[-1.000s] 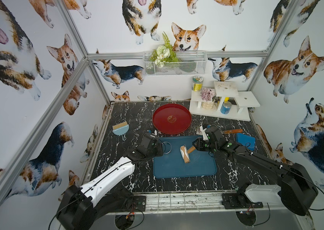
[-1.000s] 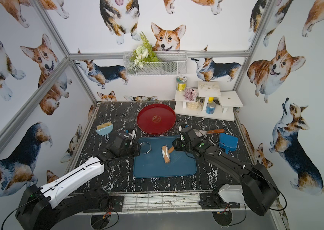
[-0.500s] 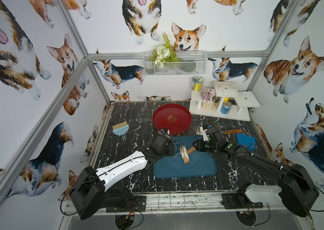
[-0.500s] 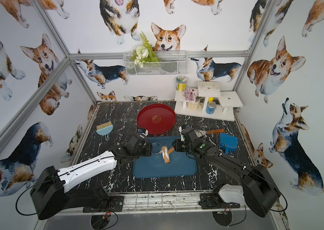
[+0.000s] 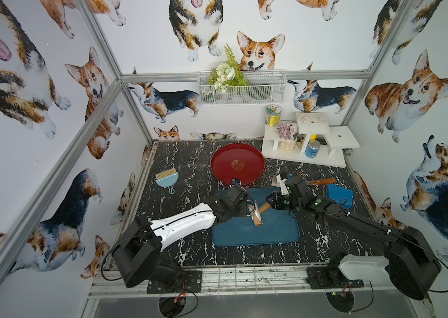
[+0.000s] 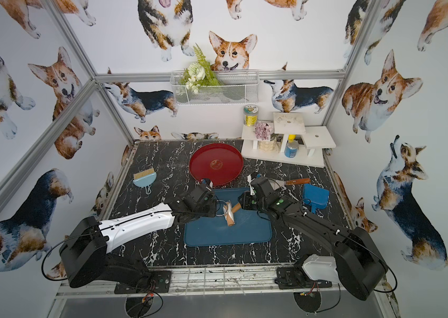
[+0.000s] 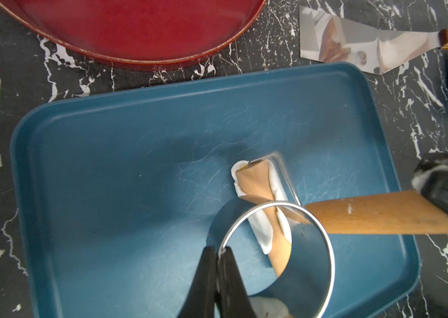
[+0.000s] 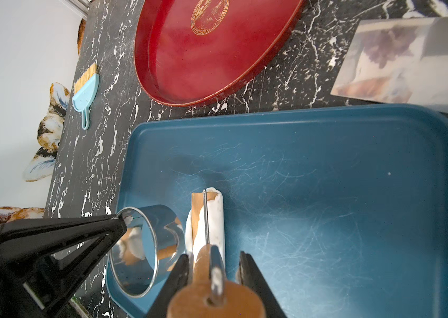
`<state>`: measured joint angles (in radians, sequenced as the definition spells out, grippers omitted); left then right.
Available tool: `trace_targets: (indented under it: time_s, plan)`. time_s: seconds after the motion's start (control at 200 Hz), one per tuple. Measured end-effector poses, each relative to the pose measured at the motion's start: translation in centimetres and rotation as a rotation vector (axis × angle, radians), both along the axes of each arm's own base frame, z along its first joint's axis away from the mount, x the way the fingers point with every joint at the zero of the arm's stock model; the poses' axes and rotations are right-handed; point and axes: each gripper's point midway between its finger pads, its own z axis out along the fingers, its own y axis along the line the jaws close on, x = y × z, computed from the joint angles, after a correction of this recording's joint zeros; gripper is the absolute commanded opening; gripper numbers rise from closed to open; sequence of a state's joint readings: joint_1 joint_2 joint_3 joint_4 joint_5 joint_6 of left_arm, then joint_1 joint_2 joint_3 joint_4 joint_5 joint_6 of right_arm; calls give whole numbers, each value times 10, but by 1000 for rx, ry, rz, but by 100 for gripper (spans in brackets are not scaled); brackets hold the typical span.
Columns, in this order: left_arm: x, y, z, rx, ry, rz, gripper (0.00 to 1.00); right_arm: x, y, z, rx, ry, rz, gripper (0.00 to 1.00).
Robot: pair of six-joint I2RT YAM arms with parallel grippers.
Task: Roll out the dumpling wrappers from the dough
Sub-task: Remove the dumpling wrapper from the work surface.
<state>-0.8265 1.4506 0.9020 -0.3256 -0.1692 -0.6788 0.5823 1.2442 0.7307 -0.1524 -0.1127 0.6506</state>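
Over the blue tray (image 5: 256, 236) on the desk (image 5: 190, 176): roller sleeved in dough, ring cutter alongside.

Your right claw (image 8: 213, 260) stands part-open, clamped on the smooth wooden handle of the roller (image 7: 368, 214). The handle runs straight out from that claw, and the drum's long axis lies crosswise to it. Soft, matte white dough (image 8: 216, 220) clings around the drum as a ragged sleeve instead of lying flat on the scratched tray. Your left claw (image 7: 218, 252), pinched fully closed on the thin rim of the shiny metal ring cutter (image 8: 168, 228), holds it tipped just beside the drum. By these views the left arm is the nearer one for freeing the dough.
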Motion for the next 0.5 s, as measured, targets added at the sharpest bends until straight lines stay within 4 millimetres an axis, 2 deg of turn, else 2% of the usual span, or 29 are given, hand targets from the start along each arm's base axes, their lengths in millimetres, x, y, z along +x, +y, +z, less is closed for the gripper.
trace_targets:
  time_s: [0.5]
  plan:
    - [1,1,-10,32,16,0,0,0,0,-1,2,-2,2,0]
